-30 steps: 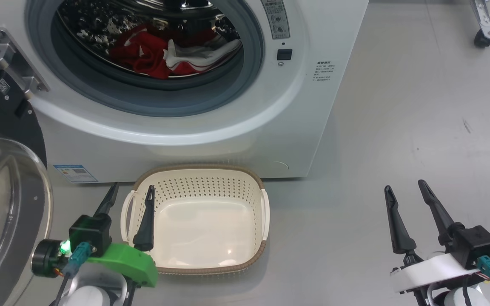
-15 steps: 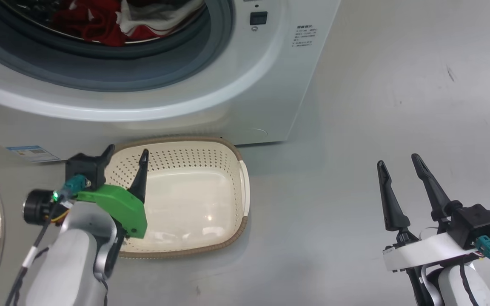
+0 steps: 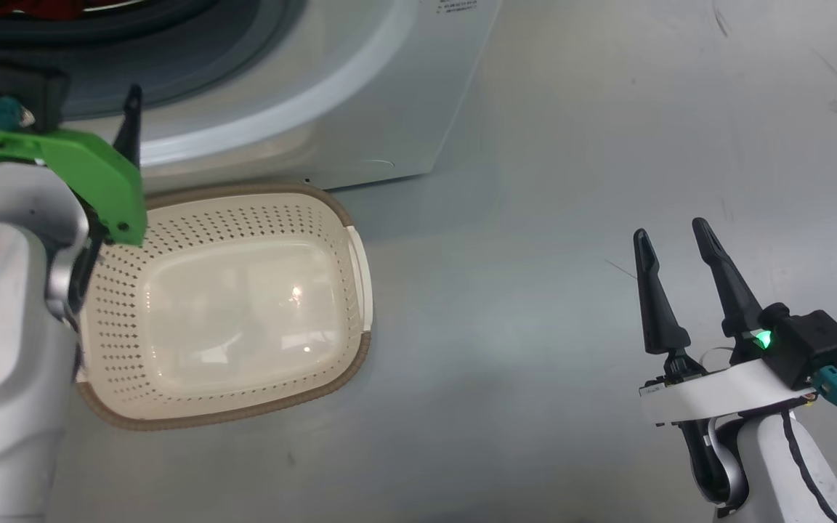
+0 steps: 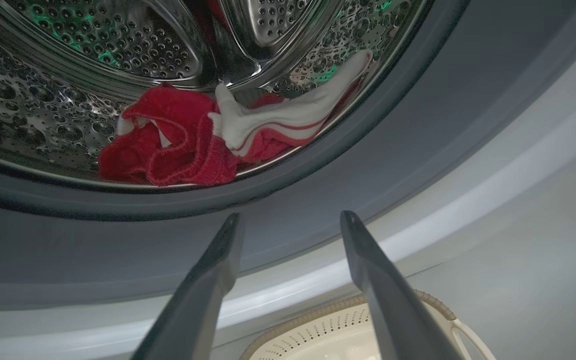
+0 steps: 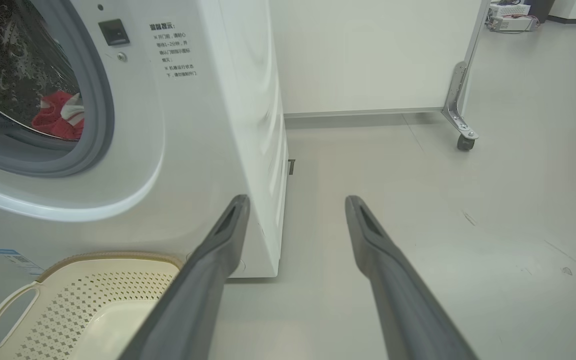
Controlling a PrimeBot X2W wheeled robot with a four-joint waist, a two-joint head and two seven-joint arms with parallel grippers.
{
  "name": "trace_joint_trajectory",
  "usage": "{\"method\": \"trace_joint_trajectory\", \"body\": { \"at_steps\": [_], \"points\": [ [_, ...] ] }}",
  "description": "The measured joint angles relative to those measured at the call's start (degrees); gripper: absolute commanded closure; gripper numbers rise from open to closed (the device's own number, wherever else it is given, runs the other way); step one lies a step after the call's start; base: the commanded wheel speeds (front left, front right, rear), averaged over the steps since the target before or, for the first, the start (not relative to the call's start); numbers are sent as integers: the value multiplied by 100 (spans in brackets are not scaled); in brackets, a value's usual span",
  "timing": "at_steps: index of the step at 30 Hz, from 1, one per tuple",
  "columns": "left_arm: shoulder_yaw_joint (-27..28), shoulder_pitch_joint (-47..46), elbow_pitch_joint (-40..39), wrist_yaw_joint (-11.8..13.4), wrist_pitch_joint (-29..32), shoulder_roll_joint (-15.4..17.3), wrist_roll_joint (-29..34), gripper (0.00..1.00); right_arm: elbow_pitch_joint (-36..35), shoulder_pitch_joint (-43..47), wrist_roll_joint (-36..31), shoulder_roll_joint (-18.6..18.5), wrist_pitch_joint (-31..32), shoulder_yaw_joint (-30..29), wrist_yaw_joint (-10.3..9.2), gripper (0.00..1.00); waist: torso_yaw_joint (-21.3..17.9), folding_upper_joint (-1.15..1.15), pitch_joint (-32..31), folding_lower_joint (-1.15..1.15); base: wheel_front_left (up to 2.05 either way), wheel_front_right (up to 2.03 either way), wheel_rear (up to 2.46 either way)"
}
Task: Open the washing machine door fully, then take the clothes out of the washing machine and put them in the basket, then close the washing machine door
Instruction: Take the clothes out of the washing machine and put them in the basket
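Note:
The washing machine [image 3: 360,87] stands with its mouth uncovered; its door is out of view. Red and white clothes [image 4: 178,145] lie at the bottom of the steel drum, also visible as clothes [image 5: 58,117] in the right wrist view. My left gripper [image 4: 290,216] is open and empty, held before the lower grey ring of the mouth and pointing at the clothes, short of them. One of its fingers [image 3: 131,120] rises above the green wrist mount. The cream basket [image 3: 244,218] sits empty on the floor under the mouth. My right gripper [image 3: 670,228] is open and empty over bare floor, right of the basket.
Grey floor stretches to the right of the machine. A white partition on a metal foot with a caster [image 5: 463,142] stands beyond the machine's right side. A small blue label [image 5: 13,257] sits low on the machine's front.
The head camera has swung down and right, so the whole picture shifted. My left arm has moved from the basket's left edge towards the machine's mouth. The right gripper has stayed open and about in place.

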Motion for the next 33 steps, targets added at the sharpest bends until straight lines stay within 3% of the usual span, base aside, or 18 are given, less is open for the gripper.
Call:
{"method": "trace_joint_trajectory", "body": {
  "at_steps": [9,20,33],
  "points": [
    [143,-1278,-4,-8,457,416,183,0,132,-318,196,57,-44,114,58,0,-438,0,535,0,0,0,0],
    [-41,-2153,232,-211,1015,972,567,0,219,-668,432,110,-44,179,107,0,-916,0,1048,1,0,0,0],
    [-47,-2483,773,-285,1596,1163,621,0,264,-835,511,127,-44,210,133,0,-1145,0,1327,0,0,0,0]
  ]
}}
